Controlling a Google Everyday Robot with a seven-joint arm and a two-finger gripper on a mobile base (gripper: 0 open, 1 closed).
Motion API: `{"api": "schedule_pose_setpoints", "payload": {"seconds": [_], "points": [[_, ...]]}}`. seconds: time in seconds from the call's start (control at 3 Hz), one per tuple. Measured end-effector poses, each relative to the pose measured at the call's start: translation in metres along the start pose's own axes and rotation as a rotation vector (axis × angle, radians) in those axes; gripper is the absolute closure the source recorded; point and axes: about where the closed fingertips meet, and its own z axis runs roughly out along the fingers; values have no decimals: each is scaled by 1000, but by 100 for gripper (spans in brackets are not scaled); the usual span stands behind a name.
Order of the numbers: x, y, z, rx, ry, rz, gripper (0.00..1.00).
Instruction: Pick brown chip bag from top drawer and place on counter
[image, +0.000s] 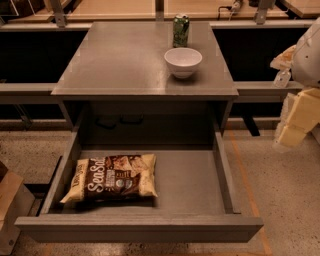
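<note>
The bag (112, 178) lies flat in the drawer (192, 192), in the lower left of the frame. It is close to the drawer's left wall and near the front panel. The drawer is pulled all the way out. The gripper (296, 124) hangs at the right edge of the frame, outside the drawer and well apart from the bag. It is open. It has no hold of the bag.

Here is what could go wrong. The bag is puffy and crinkly, so it may slip out of a weak pinch. It sits close to the left wall, so the gripper could bump that wall on the way down. The arm must also get over the right wall first, and it could hit it. The counter (120, 62) hangs over the back of the drawer, so lifting too far back could knock the bag loose. On the counter, a bowl (183, 61) and a can (181, 31) stand in the upper right part. A careless move could tip them. The left side of the counter looks like the safer spot.

Count: one bag, one open drawer, one counter, one bowl, one can, one gripper.
</note>
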Motion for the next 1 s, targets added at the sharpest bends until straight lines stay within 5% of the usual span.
{"api": "schedule_pose_setpoints", "payload": {"seconds": [0.67, 1.0], "points": [[-11, -5, 19, -6, -47, -31, 0], [-23, 7, 49, -69, -145, 9, 0]]}}
